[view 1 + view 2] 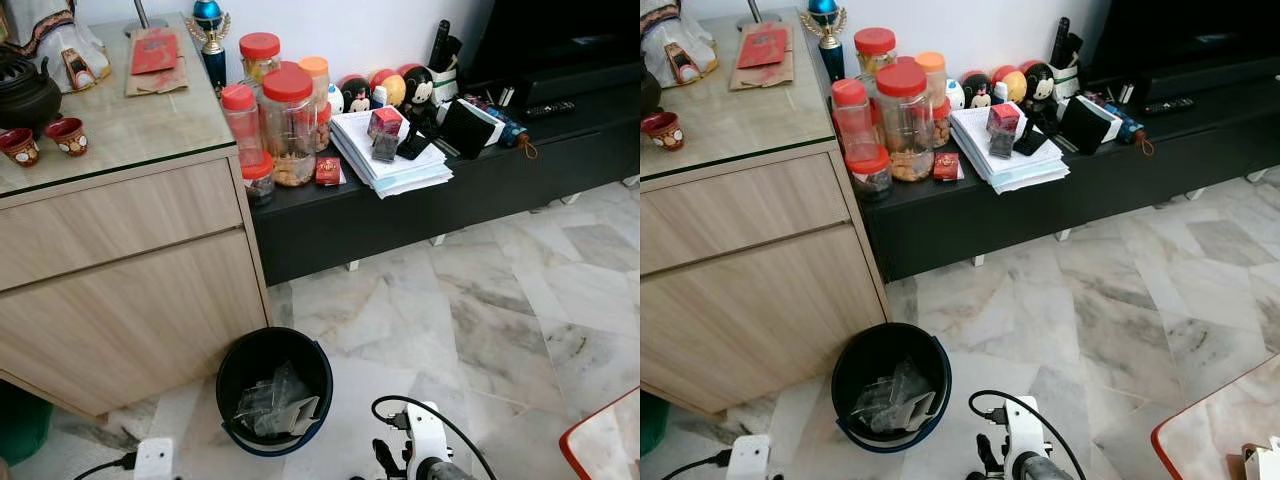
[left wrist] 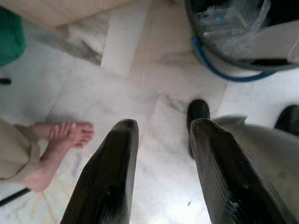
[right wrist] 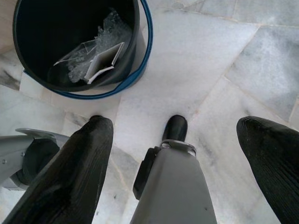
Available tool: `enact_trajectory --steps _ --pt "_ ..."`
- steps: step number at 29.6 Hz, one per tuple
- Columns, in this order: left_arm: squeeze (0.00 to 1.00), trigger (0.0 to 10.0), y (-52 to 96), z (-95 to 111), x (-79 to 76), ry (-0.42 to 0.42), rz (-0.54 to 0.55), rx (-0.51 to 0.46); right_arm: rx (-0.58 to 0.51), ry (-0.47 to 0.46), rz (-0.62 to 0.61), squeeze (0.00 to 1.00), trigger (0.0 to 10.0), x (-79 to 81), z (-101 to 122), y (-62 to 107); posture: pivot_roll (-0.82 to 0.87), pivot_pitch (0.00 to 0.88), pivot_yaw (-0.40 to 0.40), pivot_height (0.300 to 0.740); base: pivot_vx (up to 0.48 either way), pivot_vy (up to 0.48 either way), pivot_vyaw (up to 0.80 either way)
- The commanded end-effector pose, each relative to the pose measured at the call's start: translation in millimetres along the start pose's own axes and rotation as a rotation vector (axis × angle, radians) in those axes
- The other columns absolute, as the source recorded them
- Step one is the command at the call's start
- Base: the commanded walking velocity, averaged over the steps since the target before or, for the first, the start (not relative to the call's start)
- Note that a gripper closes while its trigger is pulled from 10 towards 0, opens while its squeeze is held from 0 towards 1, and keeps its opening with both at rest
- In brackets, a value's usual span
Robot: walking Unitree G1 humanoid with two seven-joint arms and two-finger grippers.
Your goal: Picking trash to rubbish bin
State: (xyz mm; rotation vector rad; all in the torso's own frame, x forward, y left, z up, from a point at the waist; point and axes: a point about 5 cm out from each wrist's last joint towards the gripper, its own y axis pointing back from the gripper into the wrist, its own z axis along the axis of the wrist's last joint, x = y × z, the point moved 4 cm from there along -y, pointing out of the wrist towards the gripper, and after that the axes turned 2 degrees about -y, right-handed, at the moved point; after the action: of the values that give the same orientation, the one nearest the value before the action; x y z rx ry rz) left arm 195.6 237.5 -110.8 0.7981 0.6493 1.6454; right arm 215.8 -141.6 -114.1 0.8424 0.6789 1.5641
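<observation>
A black rubbish bin [image 1: 232, 372] with a blue handle stands on the marble floor in front of the wooden cabinet. Inside it lie crumpled clear plastic [image 3: 103, 33] and a white card [image 3: 106, 61]. My left gripper [image 2: 163, 126] hangs low over the floor beside the bin [image 2: 219, 70], fingers apart with nothing between them. My right gripper [image 3: 180, 123] also points down at the floor, just on the near side of the bin [image 3: 37, 28]. Its fingers [image 3: 88, 154] are spread wide and hold nothing.
The wooden cabinet [image 1: 120, 260] stands at the left. A low black bench [image 1: 400, 215] carries jars, papers and small items. A person's bare foot [image 2: 65, 140] is on the floor near my left gripper. A green object [image 1: 20, 425] sits at the lower left, a red-edged surface [image 1: 600, 440] at the lower right.
</observation>
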Motion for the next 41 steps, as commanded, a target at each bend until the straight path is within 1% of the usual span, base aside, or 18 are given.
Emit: enact_trajectory --steps 1,4,8,12,17,20,31,41 --pt "0.0 10.0 -1.3 6.8 -0.6 -0.004 -0.008 -0.019 0.018 -0.016 -0.007 0.0 10.0 0.1 -6.1 0.6 0.1 0.095 -0.018 0.74 0.0 0.0 0.0" --pt "0.0 10.0 -2.0 10.6 -1.6 -0.013 -0.014 -0.027 0.013 -0.016 -0.006 0.0 10.0 1.8 -4.1 0.0 0.1 0.096 -0.016 0.74 0.0 0.0 0.0" --pt "0.0 10.0 -2.0 10.4 -0.8 -0.013 -0.014 -0.026 0.006 -0.025 -0.004 0.0 10.0 4.2 -1.6 -0.8 0.1 0.101 -0.015 0.74 0.0 0.0 0.0" --pt "0.0 10.0 -1.0 5.6 -0.3 -0.011 -0.012 -0.016 0.0 -0.035 0.0 0.0 10.0 5.4 -0.8 -1.0 0.11 0.102 -0.015 0.74 -0.12 0.0 0.0" --pt "0.0 10.0 1.1 -4.0 4.2 -0.004 -0.002 0.006 -0.001 -0.035 0.005 0.0 10.0 7.2 -1.3 -1.1 0.12 0.107 -0.012 0.74 0.0 0.0 0.0" --pt "0.0 10.0 1.3 -4.7 4.6 -0.002 -0.001 0.007 -0.002 -0.035 0.006 0.0 10.0 7.4 -1.1 -1.2 0.12 0.107 -0.012 0.74 0.0 0.0 0.0" --pt "0.0 10.0 0.3 -0.5 0.8 0.002 -0.012 -0.001 -0.001 -0.043 0.004 0.0 10.0 6.3 -2.8 -0.7 0.12 0.11 -0.011 0.74 -0.272 0.0 0.0" --pt "0.0 10.0 0.0 0.7 0.2 0.001 -0.014 -0.003 -0.002 -0.037 0.006 0.0 10.0 6.8 -3.2 -0.7 0.12 0.112 -0.011 0.74 -0.285 0.0 0.0"
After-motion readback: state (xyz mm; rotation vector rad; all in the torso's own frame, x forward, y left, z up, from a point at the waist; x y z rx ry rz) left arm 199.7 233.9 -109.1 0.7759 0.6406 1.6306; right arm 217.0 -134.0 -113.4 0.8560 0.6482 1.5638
